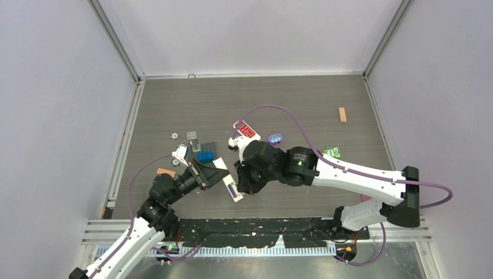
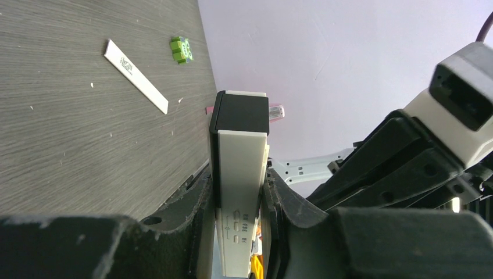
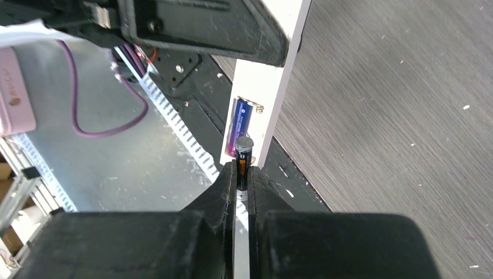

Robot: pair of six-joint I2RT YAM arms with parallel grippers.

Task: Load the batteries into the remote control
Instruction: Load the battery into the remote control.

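Blue battery [image 3: 240, 119] inside white remote [image 3: 272, 81]

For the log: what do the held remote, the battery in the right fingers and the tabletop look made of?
Remote control: likely matte white plastic with a black end; flat moulded faces, embossed marks.
Dark battery: probably a metal can under glossy printed wrap; its end cap looks grey and metallic.
Table: seemingly grey wood-grain laminate, matte, finely streaked; real wood cannot be ruled out.
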